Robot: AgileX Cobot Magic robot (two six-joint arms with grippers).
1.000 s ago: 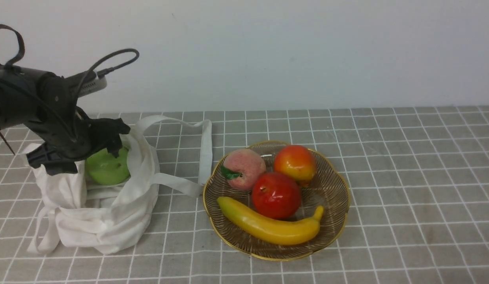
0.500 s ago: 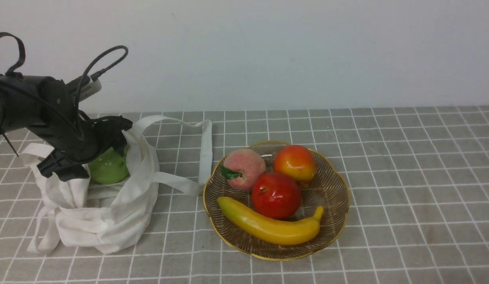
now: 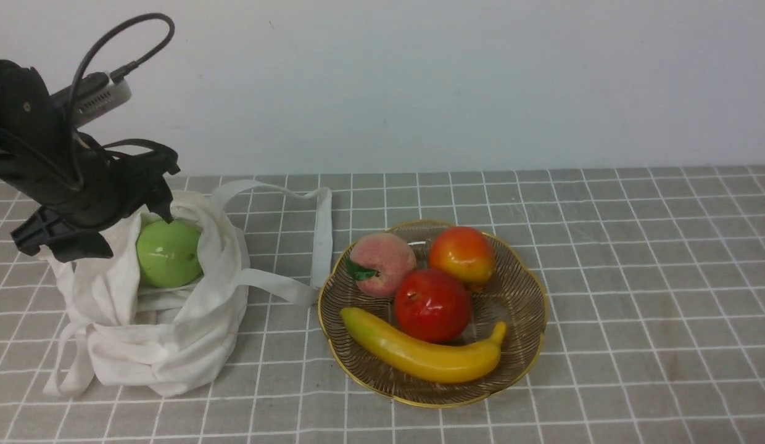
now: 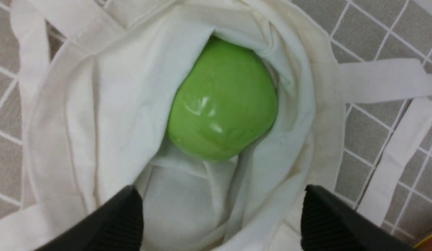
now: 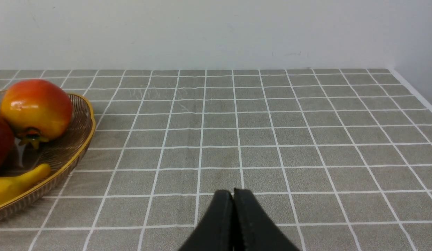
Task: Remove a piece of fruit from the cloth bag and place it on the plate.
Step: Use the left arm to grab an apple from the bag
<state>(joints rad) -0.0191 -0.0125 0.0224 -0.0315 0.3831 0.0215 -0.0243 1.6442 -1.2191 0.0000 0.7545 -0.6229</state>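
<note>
- Nearest you, the right gripper (image 5: 233,216) sits low over the tablecloth, to the right of the plate. Its jaws are pressed together with nothing between them.
- At near left, a white cloth bag (image 3: 166,345) slumps on the table. Its mouth gapes upward and its straps trail toward the plate.
- A glossy green apple (image 3: 168,253) rests in the bag's mouth, cradled in folds. Its top is bare and a lip of cloth laps over one side.
- The left gripper (image 3: 105,222) hovers just above the bag's mouth. Its jaws are spread wider than the apple, grip nothing and do not touch the fruit.
- To do this step well, come down so one finger passes on each side of the apple.
- Keep both fingertips inside the bag's rim, so you pinch fruit rather than cloth.
- Close gently at the widest part, because the shiny skin looks slippery.
- Then lift straight up until you are clear of the folds and straps.
- Right of the bag stands a woven, gold-rimmed plate (image 3: 519,290).
- On it, a banana (image 3: 419,354) lies nearest, with a red apple (image 3: 432,305) behind it.
- Farther back on the plate are a peach (image 3: 382,262) and an orange-red fruit (image 3: 461,254).
- The plate's bare right side looks like the best landing spot.
- A grey tablecloth (image 3: 635,308) with a white grid covers the flat table.
- A plain pale wall (image 3: 450,80) closes the far side.
</note>
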